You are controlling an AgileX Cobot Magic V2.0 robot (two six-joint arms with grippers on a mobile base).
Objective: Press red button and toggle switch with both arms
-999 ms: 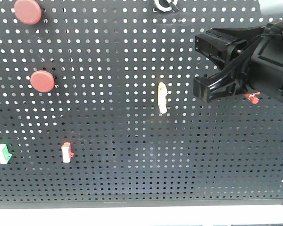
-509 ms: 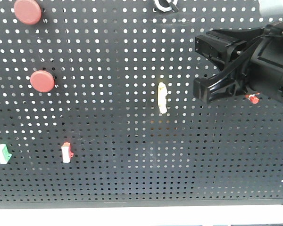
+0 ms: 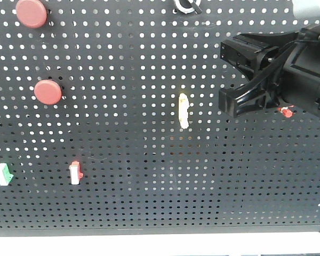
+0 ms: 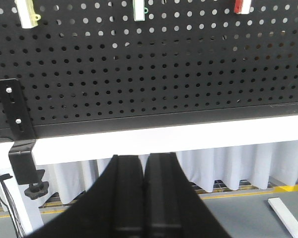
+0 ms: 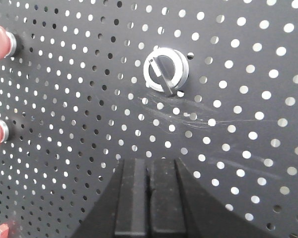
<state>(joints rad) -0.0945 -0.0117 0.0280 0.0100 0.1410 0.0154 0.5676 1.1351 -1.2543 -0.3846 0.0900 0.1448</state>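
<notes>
Two red buttons [image 3: 31, 13] [image 3: 47, 92] sit at the upper left of the black pegboard [image 3: 128, 202]. The switch [image 5: 165, 70], a black knob with a short lever in a silver ring, is above my right gripper [image 5: 149, 161] in the right wrist view. That gripper is shut on nothing and stays short of the board. Only the switch's lower edge [image 3: 188, 5] shows in the front view. The right arm [image 3: 280, 69] hangs at the right. My left gripper [image 4: 144, 157] is shut and empty, below the pegboard's bottom edge [image 4: 154, 118].
A pale yellow lever [image 3: 184, 110], a white-and-red rocker [image 3: 75, 172] and a green-and-white rocker [image 3: 4, 174] are mounted on the board. A small red part [image 3: 285, 111] peeks from under the arm. A black bracket [image 4: 17, 134] hangs at the board's lower left.
</notes>
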